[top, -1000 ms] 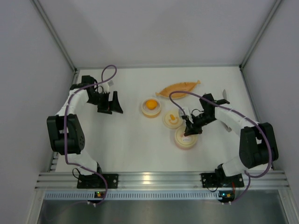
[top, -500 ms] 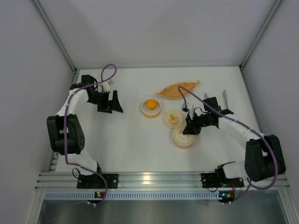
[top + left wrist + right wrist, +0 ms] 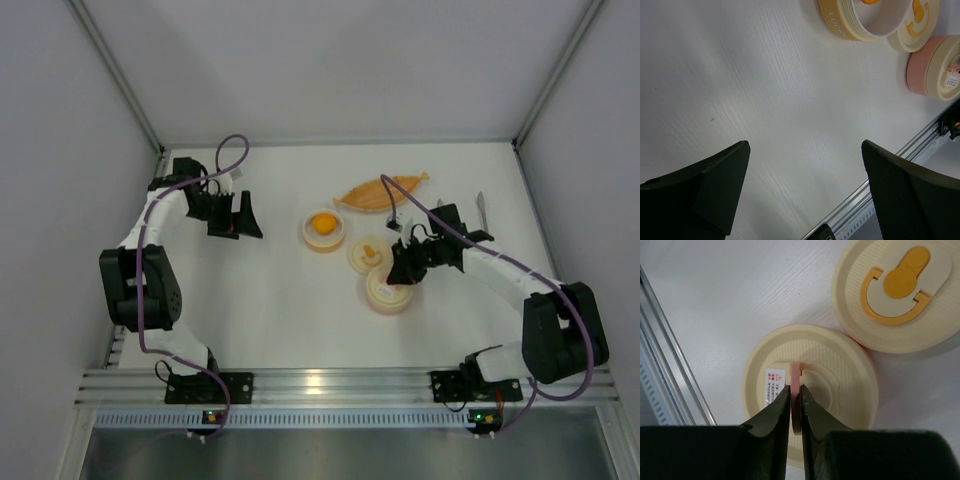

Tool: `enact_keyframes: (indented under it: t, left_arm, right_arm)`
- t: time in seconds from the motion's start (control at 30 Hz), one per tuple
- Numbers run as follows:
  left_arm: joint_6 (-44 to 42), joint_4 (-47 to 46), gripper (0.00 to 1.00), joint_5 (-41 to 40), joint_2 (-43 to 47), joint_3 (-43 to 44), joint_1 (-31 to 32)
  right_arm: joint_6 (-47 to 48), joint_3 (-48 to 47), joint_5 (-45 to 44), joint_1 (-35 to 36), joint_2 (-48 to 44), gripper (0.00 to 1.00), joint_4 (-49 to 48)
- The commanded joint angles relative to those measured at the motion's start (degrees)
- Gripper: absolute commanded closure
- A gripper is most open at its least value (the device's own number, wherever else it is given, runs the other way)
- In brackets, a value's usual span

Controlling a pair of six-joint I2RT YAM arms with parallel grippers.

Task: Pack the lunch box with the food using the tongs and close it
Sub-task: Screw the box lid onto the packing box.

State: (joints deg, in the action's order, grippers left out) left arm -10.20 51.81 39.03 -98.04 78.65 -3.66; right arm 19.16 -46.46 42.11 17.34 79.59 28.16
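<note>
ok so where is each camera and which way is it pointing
top external: above and behind the bases, looking down at the table; left arm and right arm show.
left wrist: looks past its wide open jaws across the table to the pink box.
right wrist: straight down on that box's cream lid, its jaws pinching the pink handle.
shared: all three show the pink box and the orange-handled lid.

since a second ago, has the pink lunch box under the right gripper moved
Yes. The pink lunch box has slid slightly left, toward the yellow bowl, with the right gripper pinching its lid handle.
</note>
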Motion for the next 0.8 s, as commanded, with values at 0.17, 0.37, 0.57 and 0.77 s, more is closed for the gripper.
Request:
enact_keyframes:
  t: [0.17,0.37,0.57,0.77]
  left_arm:
    - [-1.1,-1.5,0.02,0.6,-0.6,1.8,0.2]
    - [-2.8,-1.3,0.02,0.5,0.3,1.9,1.0]
    - [-3.6,-1.1,0.02,0.1,1.9,1.7,2.4]
    - [-3.6,-0.8,0.02,0.3,2.3,1.5,2.5]
  right_arm:
    - [-1.4,1.8,-4.2,1.6,-3.9,0.67,-2.8]
    - [0.4,1.9,-0.5,1.6,-6.6,0.48,-3.0]
    - [-0.2,1.3,3.1,1.6,-9.4,0.37,-4.9]
    - [-0.7,1.0,3.6,1.3,-11.0,0.35,-5.7]
